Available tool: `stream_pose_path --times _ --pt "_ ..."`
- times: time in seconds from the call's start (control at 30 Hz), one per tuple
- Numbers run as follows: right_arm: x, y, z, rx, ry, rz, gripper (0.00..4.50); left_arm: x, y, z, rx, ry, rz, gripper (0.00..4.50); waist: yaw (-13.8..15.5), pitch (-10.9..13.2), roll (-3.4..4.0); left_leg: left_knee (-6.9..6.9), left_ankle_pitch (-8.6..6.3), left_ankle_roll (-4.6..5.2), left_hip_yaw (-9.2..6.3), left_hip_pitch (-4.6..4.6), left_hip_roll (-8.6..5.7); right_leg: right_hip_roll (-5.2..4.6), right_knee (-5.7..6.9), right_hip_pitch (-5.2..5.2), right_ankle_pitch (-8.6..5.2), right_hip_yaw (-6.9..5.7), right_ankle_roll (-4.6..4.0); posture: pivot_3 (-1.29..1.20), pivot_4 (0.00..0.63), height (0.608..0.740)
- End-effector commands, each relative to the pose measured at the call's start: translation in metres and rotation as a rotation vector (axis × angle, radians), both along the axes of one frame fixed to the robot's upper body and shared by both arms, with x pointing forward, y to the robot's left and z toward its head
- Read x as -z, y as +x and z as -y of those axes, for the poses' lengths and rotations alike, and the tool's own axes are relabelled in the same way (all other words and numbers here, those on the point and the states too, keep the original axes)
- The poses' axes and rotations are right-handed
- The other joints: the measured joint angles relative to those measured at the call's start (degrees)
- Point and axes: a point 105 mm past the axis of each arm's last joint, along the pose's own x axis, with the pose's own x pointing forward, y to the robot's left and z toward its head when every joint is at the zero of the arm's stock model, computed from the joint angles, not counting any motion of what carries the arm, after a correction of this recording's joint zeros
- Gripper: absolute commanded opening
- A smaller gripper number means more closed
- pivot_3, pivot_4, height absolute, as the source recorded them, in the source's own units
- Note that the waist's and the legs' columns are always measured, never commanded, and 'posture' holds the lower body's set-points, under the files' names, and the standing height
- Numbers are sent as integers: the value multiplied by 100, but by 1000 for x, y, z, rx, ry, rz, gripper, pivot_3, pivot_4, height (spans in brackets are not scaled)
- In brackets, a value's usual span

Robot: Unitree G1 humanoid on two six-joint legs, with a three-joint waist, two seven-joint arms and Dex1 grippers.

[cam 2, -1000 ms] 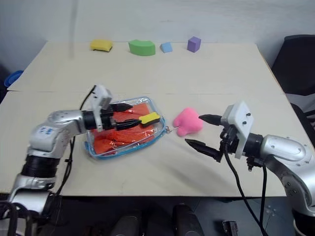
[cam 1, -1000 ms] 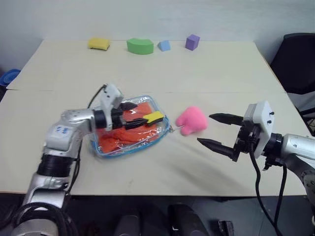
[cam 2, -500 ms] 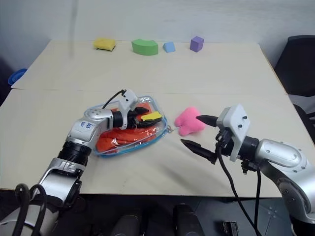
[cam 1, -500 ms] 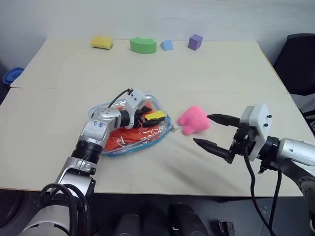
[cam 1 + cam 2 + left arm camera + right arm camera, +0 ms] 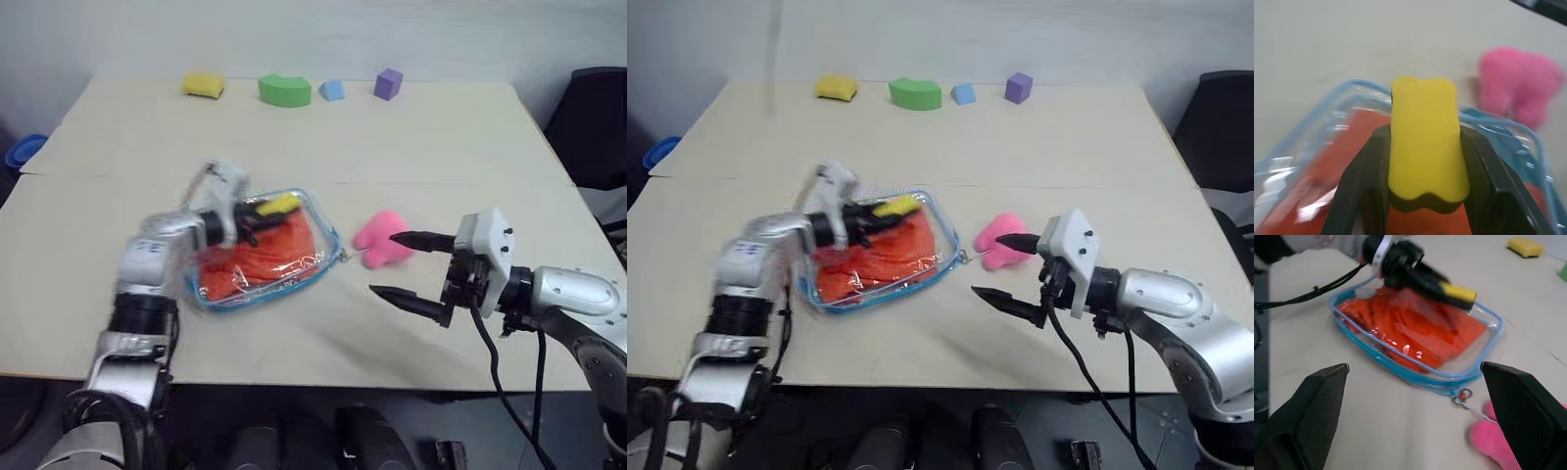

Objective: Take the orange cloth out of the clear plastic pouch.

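**Pouch at mid-table, both grippers nearby**

Clear plastic pouch (image 5: pixel 263 257) lies flat, orange cloth (image 5: pixel 257 259) inside. Left gripper (image 5: pixel 265 211) clamps a yellow block (image 5: pixel 1425 142) over the pouch's far edge. Right gripper (image 5: pixel 397 264), jaws wide, hovers beside the pink toy (image 5: pixel 380 237); bare table (image 5: pixel 411 137) lies beyond.

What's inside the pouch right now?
The orange cloth lies crumpled inside the pouch, filling most of it. The left gripper with a yellow block hides part of the pouch; anything under the cloth is hidden.
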Motion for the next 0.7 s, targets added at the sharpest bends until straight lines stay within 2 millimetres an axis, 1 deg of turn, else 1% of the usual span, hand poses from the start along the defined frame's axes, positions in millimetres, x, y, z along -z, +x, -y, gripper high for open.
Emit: stream_pose_path --times 0.03,0.07,0.1,0.2,0.23,0.27,0.3,0.37,0.43,0.6,0.63,0.7 --pt "-4 1 -3 -52 -10 31 4500 -14 -15 -88 -354 -4 69 1506 -45 0 0 -9 0 0 0 4 0 0 -2 0 0 1 0 0 150 740" --pt "-4 3 -4 -64 -5 29 4500 -9 -24 -121 -484 23 62 1506 -48 0 0 -14 0 0 1 7 0 -2 -3 0 0 1 0 0 150 740" --pt "-4 4 -6 -75 -1 29 4500 -4 -33 -146 -584 49 53 1506 -49 0 0 -15 0 0 1 9 0 -4 -5 0 0 1 0 0 150 740" --pt "-3 7 -9 -110 2 23 4500 14 -58 -197 -790 63 15 1506 -13 -2 -5 -17 -5 9 -2 8 -1 -9 -11 1 0 -2 0 0 150 740" --pt "-2 8 -10 -124 0 19 4500 24 -66 -210 -842 64 -6 1506 10 -5 -9 -16 -8 14 -2 7 -2 -11 -12 3 0 -3 0 0 150 740" --pt "-1 9 -11 -133 -1 17 4500 31 -71 -217 -873 65 -18 1506 42 -5 -10 -16 -9 16 -4 7 -4 -17 -17 6 0 -7 0 0 150 740" --pt "-1 11 -12 -141 -5 17 4500 35 -73 -220 -888 64 -26 1506 82 -6 -12 -15 -10 19 -4 7 -7 -20 -18 7 0 -8 0 0 150 740" --pt "0 14 -13 -153 -12 20 4500 44 -78 -224 -905 42 -32 2235 159 -11 -20 -14 -9 24 -5 6 -13 -29 -22 9 0 -11 0 0 150 740" --pt "-1 16 -12 -162 -15 20 4500 47 -81 -226 -919 26 -25 2810 195 -14 -26 -14 -7 26 -11 -1 -19 -39 -27 9 0 -20 0 0 150 740" --pt "-4 20 -7 -159 -26 25 4500 43 -84 -229 -939 43 -18 4321 187 -20 -35 -21 -7 26 -10 -3 -21 -41 -34 7 0 -22 0 0 150 740" --pt "-5 20 -6 -155 -28 27 4500 41 -86 -230 -937 51 -21 4465 166 -20 -35 -22 -7 25 -10 -3 -21 -41 -35 6 0 -22 0 0 150 740" --pt "-5 20 -2 -140 -30 27 4500 33 -91 -231 -927 54 -31 4465 129 -19 -36 -26 -7 25 -10 -3 -21 -41 -36 6 0 -22 0 0 150 740"
